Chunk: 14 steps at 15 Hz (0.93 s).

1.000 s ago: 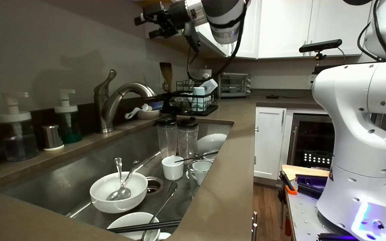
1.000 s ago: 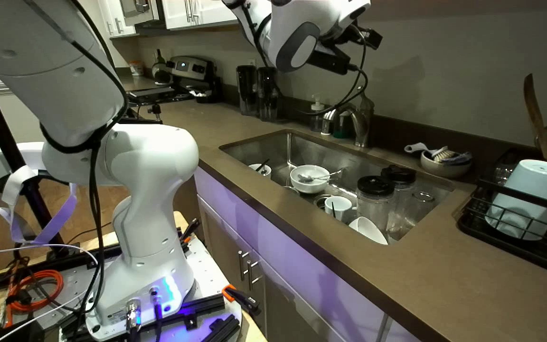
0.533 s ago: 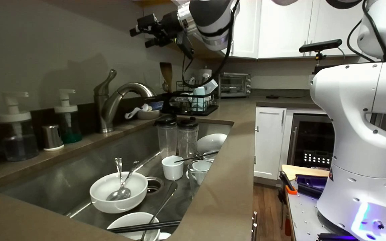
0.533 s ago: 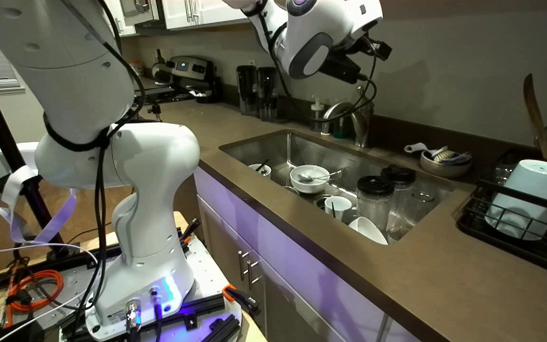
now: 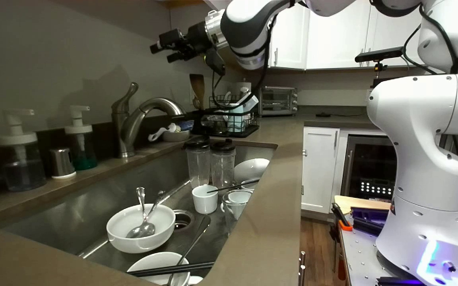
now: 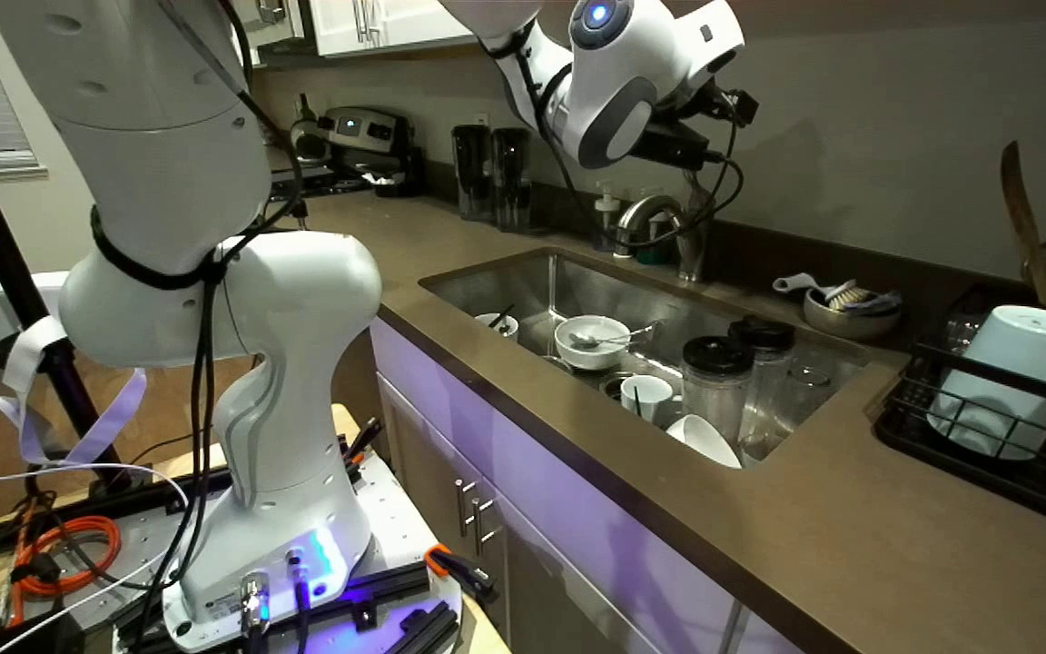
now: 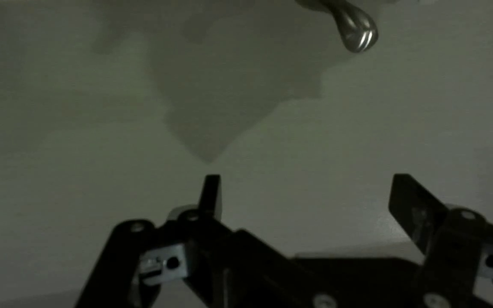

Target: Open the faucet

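Apart: one gripper (image 7: 306, 187), one faucet (image 5: 130, 129).

The sink (image 5: 94, 210) and toaster oven (image 5: 277, 101) show a kitchen.

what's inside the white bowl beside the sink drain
Inside the white bowl lies at least one metal spoon head, and two metal handles rise past the rim. Where they overlap, a second head can't be made out; the bottom under the metal is covered.
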### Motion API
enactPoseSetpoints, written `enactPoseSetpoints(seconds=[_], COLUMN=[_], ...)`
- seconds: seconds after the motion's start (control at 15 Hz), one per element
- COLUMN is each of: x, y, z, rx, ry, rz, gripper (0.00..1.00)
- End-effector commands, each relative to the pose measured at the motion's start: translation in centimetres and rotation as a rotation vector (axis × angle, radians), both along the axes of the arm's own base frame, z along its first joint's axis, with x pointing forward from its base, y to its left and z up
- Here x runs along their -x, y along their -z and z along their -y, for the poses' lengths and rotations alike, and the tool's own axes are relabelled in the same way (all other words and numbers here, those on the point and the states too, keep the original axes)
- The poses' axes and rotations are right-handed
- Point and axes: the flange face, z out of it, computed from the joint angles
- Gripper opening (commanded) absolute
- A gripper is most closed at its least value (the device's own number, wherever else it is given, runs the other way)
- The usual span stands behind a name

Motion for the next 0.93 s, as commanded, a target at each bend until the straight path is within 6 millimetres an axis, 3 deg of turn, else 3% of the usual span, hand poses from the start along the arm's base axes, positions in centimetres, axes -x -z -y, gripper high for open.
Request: enactPoseSetpoints(seconds=[0.0,0.33,0.4,0.47,0.87], x=[-0.8,-1.4,-1.5,-1.6,-2.7], y=[0.6,2.9,3.3,3.6,5.0], z=[0.0,-0.1,-0.2,-0.3,-1.0], rx=[0.07,0.107,0.108,0.108,0.109], ry=[-0.017,-0.041,-0.045,-0.048,-0.062], rz=[0.0,-0.031,-0.037,-0.043,-0.063], gripper=[1.0,1.0,0.92,0.74,0.33])
